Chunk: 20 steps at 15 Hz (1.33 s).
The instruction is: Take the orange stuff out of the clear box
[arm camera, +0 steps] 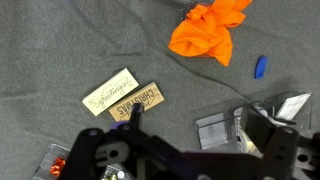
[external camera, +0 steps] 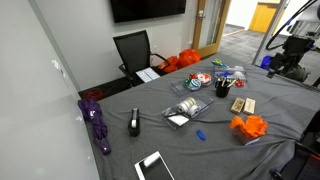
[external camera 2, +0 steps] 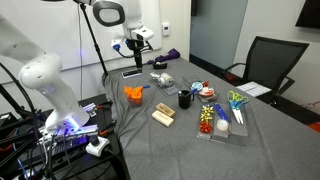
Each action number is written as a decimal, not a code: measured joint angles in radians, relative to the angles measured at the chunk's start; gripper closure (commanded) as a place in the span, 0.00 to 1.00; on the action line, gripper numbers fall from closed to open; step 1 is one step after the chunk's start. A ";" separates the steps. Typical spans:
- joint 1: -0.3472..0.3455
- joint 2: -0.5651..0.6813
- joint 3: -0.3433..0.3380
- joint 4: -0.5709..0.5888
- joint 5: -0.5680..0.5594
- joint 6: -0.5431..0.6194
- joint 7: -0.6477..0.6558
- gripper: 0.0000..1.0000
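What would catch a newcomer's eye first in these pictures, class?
The crumpled orange cloth stands out most, lying on the gray table, outside any box. Close by lie two wooden signs side by side. In an exterior view a big white robot arm rises beside the table.

Tablecloth [arm camera: 60, 50] dark grey; orange stuff [arm camera: 208, 32] bright orange; small piece [arm camera: 260, 67] blue; chair [external camera: 133, 50] black.

Exterior views overlook table [external camera: 115, 105] [external camera 2: 150, 140] from different sides, wrist view downward
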 measured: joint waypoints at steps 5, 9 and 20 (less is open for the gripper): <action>-0.001 0.000 0.004 0.000 0.000 0.000 0.001 0.00; 0.000 0.009 0.037 -0.004 0.000 0.000 0.047 0.00; 0.001 0.155 0.108 -0.033 0.001 0.043 0.174 0.00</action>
